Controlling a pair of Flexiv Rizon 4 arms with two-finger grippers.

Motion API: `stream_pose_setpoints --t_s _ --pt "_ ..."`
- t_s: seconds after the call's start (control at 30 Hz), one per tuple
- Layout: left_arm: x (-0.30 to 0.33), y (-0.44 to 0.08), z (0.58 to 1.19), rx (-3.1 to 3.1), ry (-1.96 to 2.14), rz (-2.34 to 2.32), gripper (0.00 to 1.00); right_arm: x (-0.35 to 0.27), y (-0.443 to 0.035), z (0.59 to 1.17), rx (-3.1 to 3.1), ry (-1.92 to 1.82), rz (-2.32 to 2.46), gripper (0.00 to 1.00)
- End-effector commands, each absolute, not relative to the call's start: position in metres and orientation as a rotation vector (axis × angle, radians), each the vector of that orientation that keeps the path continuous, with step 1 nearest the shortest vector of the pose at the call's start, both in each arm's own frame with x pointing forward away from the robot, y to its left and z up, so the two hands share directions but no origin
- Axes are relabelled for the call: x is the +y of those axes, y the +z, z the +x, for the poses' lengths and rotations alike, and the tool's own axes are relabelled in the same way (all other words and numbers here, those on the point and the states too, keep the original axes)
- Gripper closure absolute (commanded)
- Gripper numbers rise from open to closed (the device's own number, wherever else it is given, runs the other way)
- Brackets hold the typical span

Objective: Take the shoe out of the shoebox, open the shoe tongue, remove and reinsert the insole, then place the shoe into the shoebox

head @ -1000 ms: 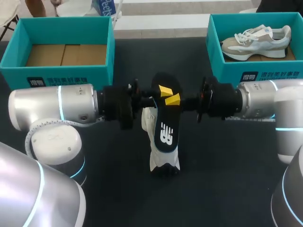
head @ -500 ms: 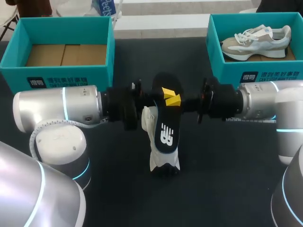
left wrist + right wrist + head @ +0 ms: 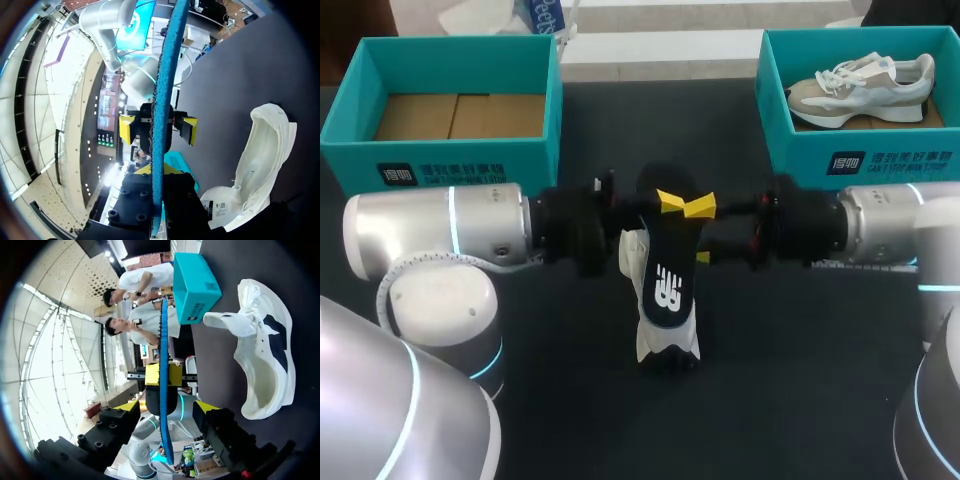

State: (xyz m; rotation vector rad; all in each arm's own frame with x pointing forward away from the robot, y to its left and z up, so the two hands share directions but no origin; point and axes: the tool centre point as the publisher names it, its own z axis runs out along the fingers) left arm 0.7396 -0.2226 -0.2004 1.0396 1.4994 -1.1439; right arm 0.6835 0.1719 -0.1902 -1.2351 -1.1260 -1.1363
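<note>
Insole (image 3: 666, 270) raised over table centre, printed face up, above shoe (image 3: 662, 345). Left gripper (image 3: 667, 202) clamped on insole's far end, one finger on each face. Right gripper (image 3: 701, 230) released, yellow tips spread wide on either side of insole, apart from it. Shoe stands upright on dark table (image 3: 800, 380), white lining showing. Teal shoebox (image 3: 450, 150) far left; second shoebox (image 3: 820, 135) far right holds beige sneaker (image 3: 865, 85).

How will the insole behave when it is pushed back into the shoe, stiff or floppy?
Probably light and bendable: the insole looks very thin edge-on. It looks nearly straight though gripped only near one end by the left gripper, so likely springy, not limp.
</note>
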Motion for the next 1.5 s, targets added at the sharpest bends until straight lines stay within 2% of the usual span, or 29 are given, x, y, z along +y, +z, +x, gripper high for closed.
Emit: stream_pose_setpoints --t_s 0.03,0.3,0.63,1.33,1.5 --pt "-0.201 -0.193 0.73 1.554 -1.19 1.064 1.0 0.15 -0.183 0.671 -1.153 -1.174 -1.301 0.0" --pt "-0.182 -0.191 0.707 1.668 -1.34 1.029 1.0 0.133 -0.181 0.676 -1.415 -1.303 -1.319 0.0" --pt "-0.177 -0.184 0.691 1.822 -1.582 0.894 1.0 0.141 -0.178 0.687 -1.703 -1.439 -1.239 0.0" --pt "-0.177 -0.184 0.691 1.822 -1.582 0.894 1.0 0.141 -0.178 0.688 -1.71 -1.45 -1.272 0.0" --pt "-0.177 -0.184 0.691 1.822 -1.582 0.894 1.0 0.122 -0.165 0.68 -2.067 -1.508 -1.12 0.0"
